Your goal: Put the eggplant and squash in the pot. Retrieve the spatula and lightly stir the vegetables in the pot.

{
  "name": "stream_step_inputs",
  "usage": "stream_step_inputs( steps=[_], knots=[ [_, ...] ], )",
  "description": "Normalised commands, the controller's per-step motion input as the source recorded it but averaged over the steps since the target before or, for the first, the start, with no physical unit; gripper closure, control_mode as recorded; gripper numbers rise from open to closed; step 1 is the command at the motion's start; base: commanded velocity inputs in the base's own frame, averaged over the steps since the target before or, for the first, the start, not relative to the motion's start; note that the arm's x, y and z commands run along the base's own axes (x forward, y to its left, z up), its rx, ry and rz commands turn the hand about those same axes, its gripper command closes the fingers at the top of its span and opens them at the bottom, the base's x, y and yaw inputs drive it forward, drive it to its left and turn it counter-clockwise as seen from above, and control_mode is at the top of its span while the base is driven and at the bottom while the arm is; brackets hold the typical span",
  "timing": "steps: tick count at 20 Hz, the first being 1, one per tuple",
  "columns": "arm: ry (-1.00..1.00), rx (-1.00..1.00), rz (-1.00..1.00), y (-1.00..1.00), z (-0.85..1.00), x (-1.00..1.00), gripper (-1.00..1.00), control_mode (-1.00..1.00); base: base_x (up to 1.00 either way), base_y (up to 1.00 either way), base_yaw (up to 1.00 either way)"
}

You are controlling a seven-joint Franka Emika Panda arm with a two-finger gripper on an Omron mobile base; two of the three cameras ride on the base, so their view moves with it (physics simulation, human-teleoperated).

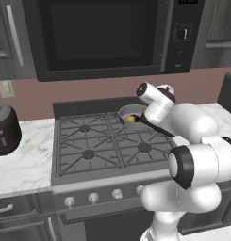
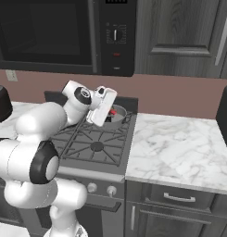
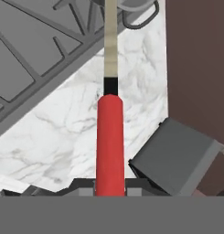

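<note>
Stove back corner: pot (image 1: pixel 127 113) holds squash (image 1: pixel 130 119); hand view: end effector (image 3: pixel 109 189) clamps spatula (image 3: pixel 109 141).

**Stove and marble counters**

The pot (image 1: pixel 131 114) sits on the back right burner of the black gas stove (image 1: pixel 88 146). A dark toaster (image 1: pixel 4 129) stands on the white marble counter (image 1: pixel 22 160) left of it.
</note>
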Motion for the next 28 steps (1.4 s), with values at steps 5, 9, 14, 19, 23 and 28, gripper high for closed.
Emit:
stream_step_inputs(
  steps=[5,9,14,19,23,28],
  knots=[
    [-0.07,0.00,0.05,0.10,-0.24,0.01,1.00,-1.00,0.00,0.00,0.00],
    [-0.13,0.00,0.09,0.00,-0.10,0.10,1.00,-1.00,0.00,0.00,0.00],
    [-0.08,0.00,0.03,-0.04,-0.01,0.34,1.00,-1.00,0.00,0.00,0.00],
    [-0.02,0.04,0.00,-0.07,-0.06,0.51,1.00,-1.00,0.00,0.00,0.00],
    [0.00,0.06,0.16,-0.11,-0.13,0.15,1.00,-1.00,0.00,0.00,0.00],
    [0.02,0.06,0.22,-0.25,-0.11,0.03,1.00,-1.00,0.00,0.00,0.00]
  ],
)
